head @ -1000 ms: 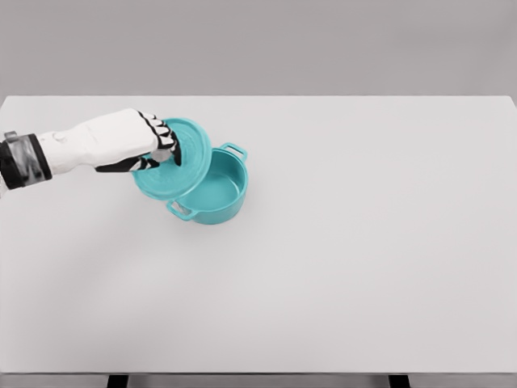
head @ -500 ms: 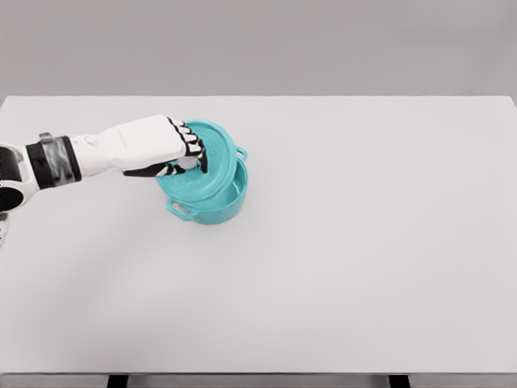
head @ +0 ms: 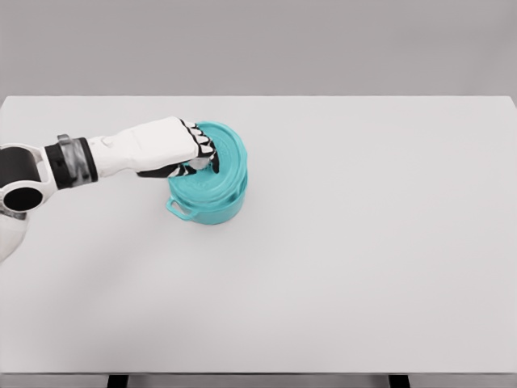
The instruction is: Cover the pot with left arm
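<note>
A teal pot [head: 208, 207] stands on the white table [head: 339, 242], left of the middle, one small handle sticking out at its lower left. The matching teal lid [head: 224, 166] lies over the pot's mouth, still tipped a little toward me. My left hand [head: 202, 158] reaches in from the left and is shut on the lid's knob, which shows between its thumb and fingers. The pot's inside no longer shows. The right arm is out of view.
The table's far edge runs along the top against a grey wall, and its front edge crosses the bottom of the view. Two dark table legs show below the front edge.
My left hand has carried the lid rightward from beside the pot's left rim to over its mouth, and the lid has tilted flatter, hiding the pot's inside.
</note>
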{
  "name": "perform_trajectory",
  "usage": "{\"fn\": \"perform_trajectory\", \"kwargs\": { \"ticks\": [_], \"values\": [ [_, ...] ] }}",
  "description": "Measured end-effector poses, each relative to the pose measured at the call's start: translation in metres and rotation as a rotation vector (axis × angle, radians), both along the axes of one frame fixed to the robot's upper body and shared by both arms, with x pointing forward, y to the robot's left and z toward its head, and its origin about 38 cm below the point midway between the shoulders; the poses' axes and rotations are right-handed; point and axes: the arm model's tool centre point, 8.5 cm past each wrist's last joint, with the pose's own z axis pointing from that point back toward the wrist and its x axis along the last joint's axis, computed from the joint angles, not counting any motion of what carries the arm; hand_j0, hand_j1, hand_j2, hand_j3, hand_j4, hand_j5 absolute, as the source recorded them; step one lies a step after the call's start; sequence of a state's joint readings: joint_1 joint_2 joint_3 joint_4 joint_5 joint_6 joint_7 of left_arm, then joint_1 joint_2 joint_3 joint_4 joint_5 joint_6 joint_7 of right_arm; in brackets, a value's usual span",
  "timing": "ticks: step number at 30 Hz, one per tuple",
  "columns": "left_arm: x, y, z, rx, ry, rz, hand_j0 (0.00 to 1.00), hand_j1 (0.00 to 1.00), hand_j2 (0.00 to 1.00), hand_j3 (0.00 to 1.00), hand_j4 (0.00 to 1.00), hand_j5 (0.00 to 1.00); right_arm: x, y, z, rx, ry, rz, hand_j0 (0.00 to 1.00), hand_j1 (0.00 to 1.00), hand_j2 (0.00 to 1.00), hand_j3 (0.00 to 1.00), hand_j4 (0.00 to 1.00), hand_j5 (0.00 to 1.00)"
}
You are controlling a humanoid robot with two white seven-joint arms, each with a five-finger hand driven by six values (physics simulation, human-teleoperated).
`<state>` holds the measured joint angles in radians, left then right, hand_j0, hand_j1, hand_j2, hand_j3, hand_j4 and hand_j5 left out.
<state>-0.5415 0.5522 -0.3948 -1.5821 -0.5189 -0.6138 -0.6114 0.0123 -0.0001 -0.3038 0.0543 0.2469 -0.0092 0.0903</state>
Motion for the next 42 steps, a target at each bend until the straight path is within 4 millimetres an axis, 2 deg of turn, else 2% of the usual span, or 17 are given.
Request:
{"fn": "perform_trajectory", "kwargs": {
  "ticks": [16, 42],
  "values": [
    [0.004, -0.004, -0.014, 0.007, 0.034, 0.008, 0.59, 0.59, 0.59, 0.59, 0.59, 0.59, 0.001, 0.000, 0.000, 0.000, -0.001, 0.000, 1.00, 1.00, 1.00, 1.00, 1.00, 1.00],
    [0.008, -0.002, -0.014, 0.023, 0.030, 0.019, 0.66, 0.66, 0.66, 0.66, 0.66, 0.66, 0.000, 0.000, 0.000, 0.000, 0.000, 0.000, 1.00, 1.00, 1.00, 1.00, 1.00, 1.00]
  ]
}}
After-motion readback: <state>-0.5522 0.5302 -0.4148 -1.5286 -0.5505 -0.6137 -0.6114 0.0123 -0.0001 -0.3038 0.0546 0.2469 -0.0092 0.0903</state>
